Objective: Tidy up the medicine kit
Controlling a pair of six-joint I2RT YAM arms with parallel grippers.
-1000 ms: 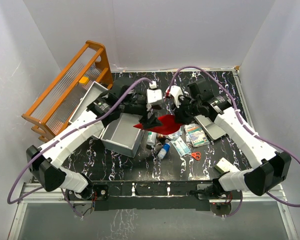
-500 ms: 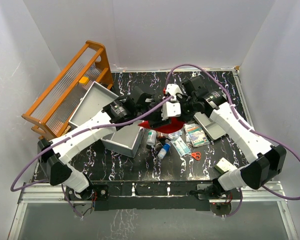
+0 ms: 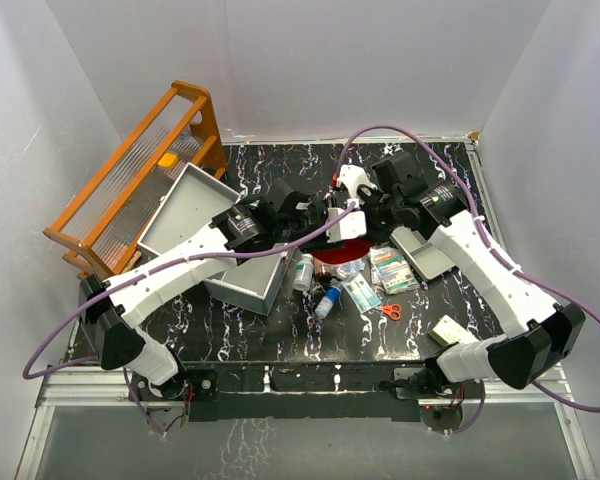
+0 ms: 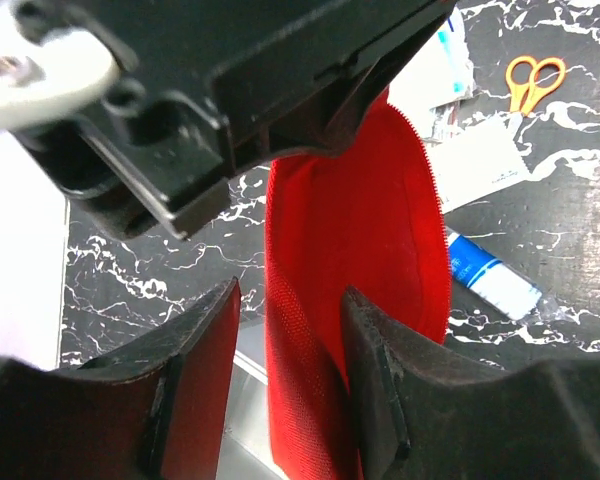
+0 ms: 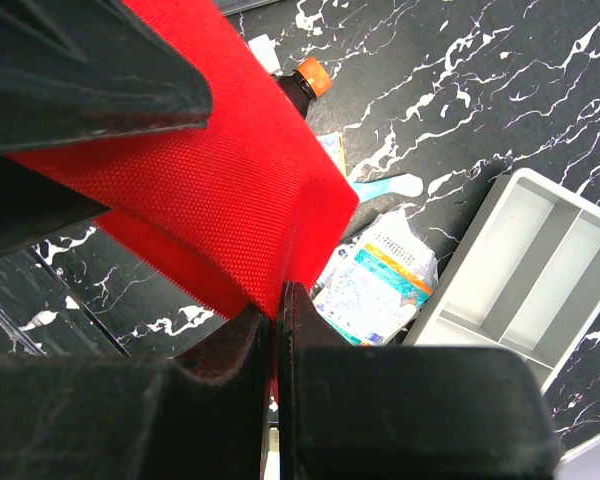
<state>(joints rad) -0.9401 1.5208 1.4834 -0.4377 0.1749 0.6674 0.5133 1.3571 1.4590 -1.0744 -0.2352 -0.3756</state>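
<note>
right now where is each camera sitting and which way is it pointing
top external: above and behind the bases, looking down at the table; left arm and right arm meet over the red pouch.
left wrist: on the left arm, looking along the left gripper, jaws either side of the pouch.
right wrist: on the right arm, looking down past the right gripper, shut on the pouch's edge, towards a divided tray.
shared: all three show the pouch.

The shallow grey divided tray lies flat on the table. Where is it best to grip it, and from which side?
Probably by one long outer wall of the divided tray, coming straight down from above. It lies flat with its open side up, so its thin upright walls suit a narrow pinch, while the whole body looks too wide.
</note>
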